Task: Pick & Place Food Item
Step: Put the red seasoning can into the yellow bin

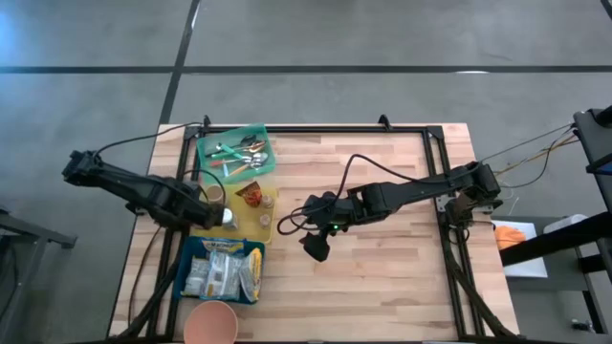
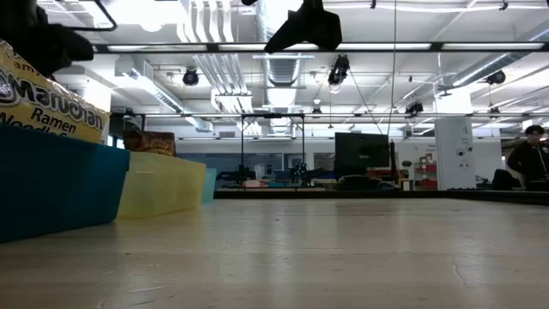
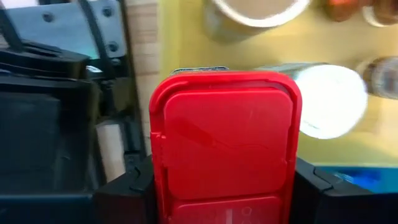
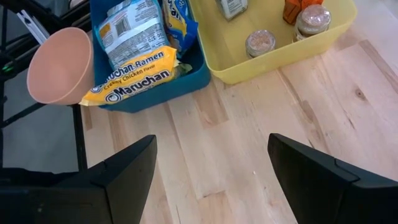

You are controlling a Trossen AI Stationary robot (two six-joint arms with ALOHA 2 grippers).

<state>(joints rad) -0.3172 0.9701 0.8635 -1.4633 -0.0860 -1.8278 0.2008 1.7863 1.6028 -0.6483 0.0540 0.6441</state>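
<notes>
Left gripper (image 1: 222, 216): arm reaching in from the table's left edge over the yellow bin (image 1: 261, 222), jaws clamped on one red-lidded container (image 3: 225, 144). Right gripper (image 1: 316, 247): arm stretched across from the right, raised above bare wooden table (image 1: 382, 277), jaws apart, holding nothing. Bins, three: one green (image 1: 237, 153), one yellow, one blue (image 4: 158, 92) with ramen packets (image 4: 132, 76); one pink bowl (image 4: 61, 65).

The desk (image 1: 402, 277) lies bare across its middle and right part, open to the far and near edges, so a pincer can pass freely there. Along the left edge stands a crowded row: a green bin (image 1: 236, 153) at the far corner, a yellow bin (image 1: 265, 227) of jars beside it, a blue bin (image 1: 194, 250) of noodle packets, then a pink bowl (image 1: 210, 324) at the near corner.
</notes>
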